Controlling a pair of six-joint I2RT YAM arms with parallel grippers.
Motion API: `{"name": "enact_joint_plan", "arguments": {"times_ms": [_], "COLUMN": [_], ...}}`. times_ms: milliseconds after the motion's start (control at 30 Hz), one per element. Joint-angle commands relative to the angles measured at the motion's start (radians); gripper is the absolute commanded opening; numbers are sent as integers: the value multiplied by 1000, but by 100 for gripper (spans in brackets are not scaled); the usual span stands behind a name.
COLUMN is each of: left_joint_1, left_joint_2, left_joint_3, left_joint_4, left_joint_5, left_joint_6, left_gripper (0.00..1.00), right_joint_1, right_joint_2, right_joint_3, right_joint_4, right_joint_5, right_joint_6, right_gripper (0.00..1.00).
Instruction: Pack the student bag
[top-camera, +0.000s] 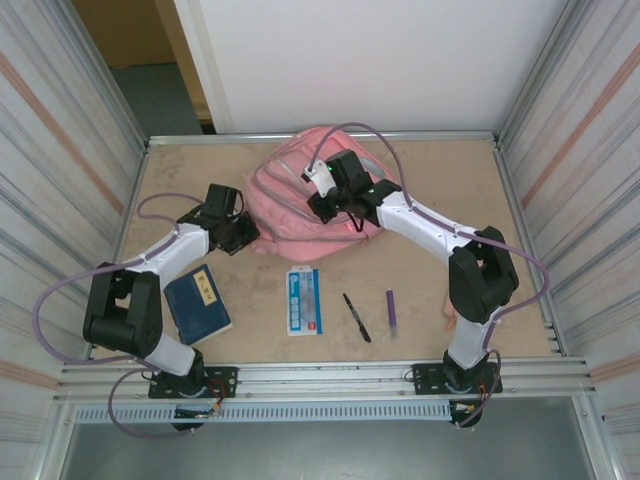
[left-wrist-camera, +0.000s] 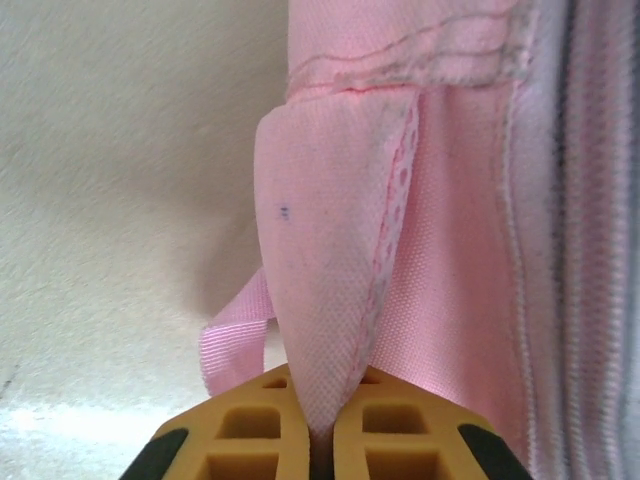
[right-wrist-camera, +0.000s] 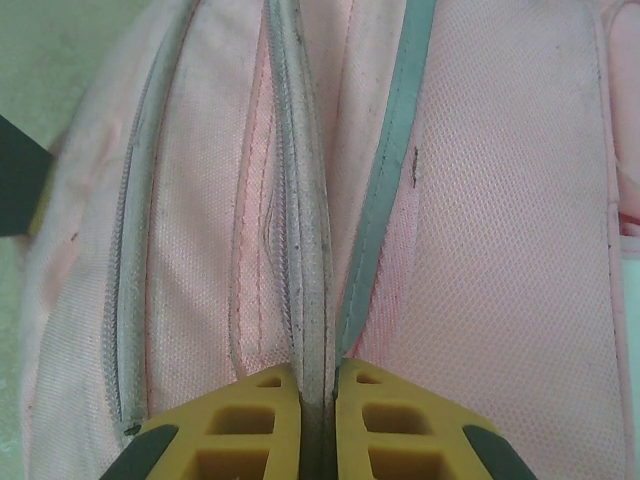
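Note:
The student bag (top-camera: 290, 190), a large pink backpack, lies at the back middle of the table. My left gripper (top-camera: 247, 234) is at the bag's near-left corner. In the left wrist view its yellow fingers (left-wrist-camera: 250, 425) are shut on a triangular pink fabric flap (left-wrist-camera: 330, 250) of the bag, with a pink strap (left-wrist-camera: 232, 340) beside it. My right gripper (top-camera: 332, 207) rests on top of the bag. In the right wrist view it (right-wrist-camera: 318, 378) is shut on a grey zipper edge (right-wrist-camera: 308, 230) running along the bag (right-wrist-camera: 500, 250).
On the table in front of the bag lie a blue book (top-camera: 197, 303), a white-and-blue packet (top-camera: 304, 300), a black pen (top-camera: 357, 317) and a purple pen (top-camera: 391, 310). Striped curtains close in the left and right sides.

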Motion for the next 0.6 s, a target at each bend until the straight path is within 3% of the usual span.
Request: {"name": "enact_joint_plan", "arguments": {"times_ms": [0, 67, 200, 300, 433, 567], "left_joint_1": [-19, -28, -48, -50, -49, -55], "left_joint_2": [-67, -80, -98, -90, -89, -83], "left_joint_3": [69, 111, 220, 300, 359, 386], "left_joint_4": [-53, -71, -134, -171, -209, -203], "left_joint_5": [-17, 1, -6, 2, 12, 56], "left_joint_6": [50, 64, 110, 147, 163, 152], "left_gripper": [0, 0, 0, 0, 0, 0], "right_joint_1": [-11, -17, -39, -73, -166, -253], "right_joint_2": [-25, -6, -11, -85, -243, -411], "right_joint_3": [-21, -27, -22, -48, -219, -468], "right_joint_4": [-10, -36, -111, -192, -206, -123], "right_joint_5": [27, 30, 9, -3, -106, -252], "right_joint_6": [-14, -8, 40, 145, 339, 417], "right_gripper": [0, 4, 36, 50, 59, 71]}}
